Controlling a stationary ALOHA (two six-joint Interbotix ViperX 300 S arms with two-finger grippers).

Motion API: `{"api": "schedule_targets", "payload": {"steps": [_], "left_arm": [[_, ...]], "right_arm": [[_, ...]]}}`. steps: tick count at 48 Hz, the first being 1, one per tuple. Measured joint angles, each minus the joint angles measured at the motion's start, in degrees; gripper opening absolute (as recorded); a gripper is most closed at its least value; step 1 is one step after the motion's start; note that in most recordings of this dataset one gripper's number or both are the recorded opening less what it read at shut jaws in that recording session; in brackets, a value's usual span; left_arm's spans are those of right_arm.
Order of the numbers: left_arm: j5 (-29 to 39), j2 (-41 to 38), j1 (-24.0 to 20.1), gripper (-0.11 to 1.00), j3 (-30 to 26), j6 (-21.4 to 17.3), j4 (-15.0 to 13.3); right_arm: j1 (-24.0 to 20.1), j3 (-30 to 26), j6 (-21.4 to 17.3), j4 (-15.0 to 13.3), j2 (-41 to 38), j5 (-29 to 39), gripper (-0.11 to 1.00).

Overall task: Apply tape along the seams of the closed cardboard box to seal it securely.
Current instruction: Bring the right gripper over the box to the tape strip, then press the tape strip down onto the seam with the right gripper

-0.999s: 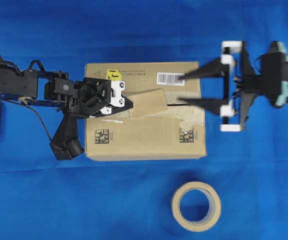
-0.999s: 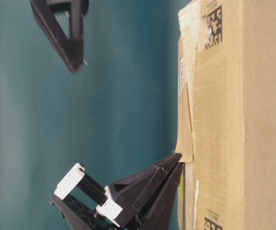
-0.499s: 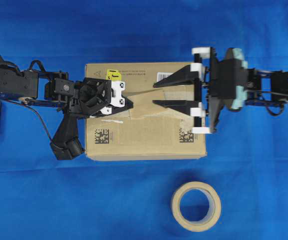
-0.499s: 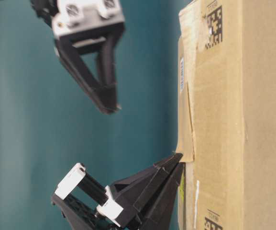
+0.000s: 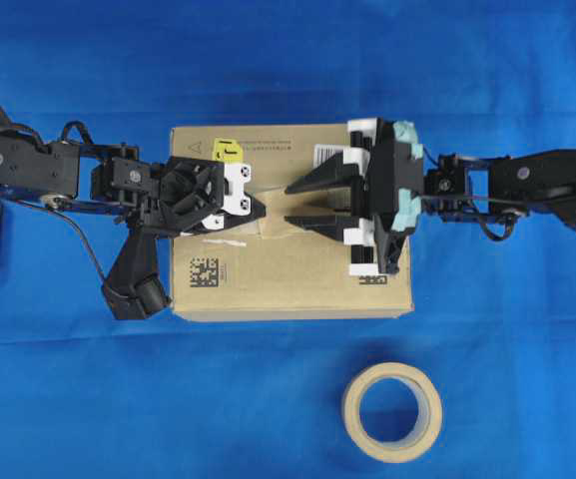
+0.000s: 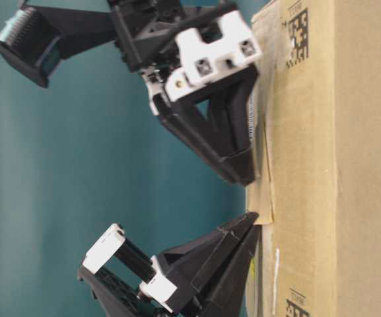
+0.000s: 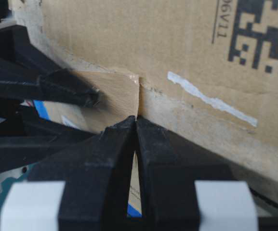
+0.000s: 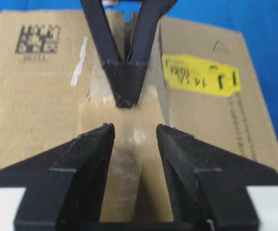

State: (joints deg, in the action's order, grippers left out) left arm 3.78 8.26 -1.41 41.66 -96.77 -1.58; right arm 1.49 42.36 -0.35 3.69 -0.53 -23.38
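The cardboard box point(image 5: 288, 284) lies in the middle, with its yellow sticker point(image 5: 226, 150) at the back left. My left gripper point(image 5: 263, 212) is shut on the left end of the tan tape piece point(image 5: 280, 230), low on the box top. In the left wrist view the tips point(image 7: 137, 120) pinch the tape's edge point(image 7: 114, 91). My right gripper point(image 5: 289, 203) is open, its fingers either side of the tape point(image 8: 134, 159), with its tips point(image 6: 246, 175) at the box top. The seam is hidden under the tape and grippers.
A ring-shaped tan tape roll point(image 5: 392, 411) lies on the blue cloth in front of the box, to the right. A white barcode label point(image 5: 329, 155) and a black square code point(image 5: 206, 271) mark the box top. The right arm reaches over the box's right half.
My right gripper has moved left over the box and come down onto the tape, jaws still open. The tape now lies flatter. My left gripper has held still.
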Motion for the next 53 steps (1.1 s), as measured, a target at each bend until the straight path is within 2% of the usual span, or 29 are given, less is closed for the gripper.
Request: {"api": "schedule_targets", "payload": {"steps": [10,30,45,48,53], "left_arm": [[0.3,-0.3,0.0,0.0,0.0,0.0,0.1],[0.4,-0.3,-0.2,0.0,0.0,0.3,0.1],[2.8,-0.3,-0.5,0.01,-0.1,0.3,0.0],[3.0,-0.3,-0.5,0.05,-0.1,0.3,0.0],[2.9,-0.3,-0.6,0.29,-0.4,0.3,0.0]], "right_arm": [[-0.6,-0.1,0.0,0.1,-1.1,0.4,0.5],[-0.4,-0.4,-0.2,2.1,-1.2,3.8,0.5],[-0.4,-0.5,-0.2,2.5,-1.3,3.9,0.5],[-0.4,-0.5,-0.2,2.6,-1.2,3.9,0.5],[-0.3,-0.5,-0.2,3.2,-1.3,4.0,0.5]]}}
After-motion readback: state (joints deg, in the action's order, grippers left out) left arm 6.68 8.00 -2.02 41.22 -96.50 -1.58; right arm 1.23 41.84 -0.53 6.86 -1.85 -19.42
